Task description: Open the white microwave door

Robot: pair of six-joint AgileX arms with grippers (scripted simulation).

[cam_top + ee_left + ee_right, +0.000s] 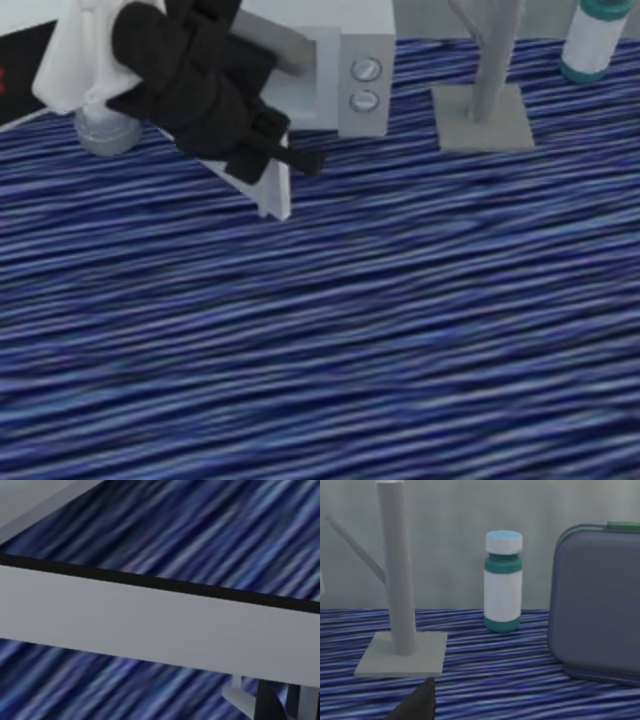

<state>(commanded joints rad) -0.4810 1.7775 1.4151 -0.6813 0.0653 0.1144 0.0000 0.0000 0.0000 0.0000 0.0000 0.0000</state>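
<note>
The white microwave (365, 85) stands at the table's back, left of centre, its two silver knobs facing forward. Its door (275, 195) is swung out toward the front, well away from the cavity. My left gripper (300, 160) reaches over the door and is shut on its free edge. In the left wrist view the door (160, 625) crosses as a broad white band, and dark fingers (267, 705) clamp it near a grey handle piece (240, 697). The right gripper is outside the top view. Only a dark tip (420, 702) of it shows in the right wrist view.
A grey square-based stand (485, 115) (400, 655) sits right of the microwave. A white and teal bottle (595, 40) (503, 582) is at the back right, beside a blue-grey case (595, 605). A round grey object (108, 130) lies left of the door.
</note>
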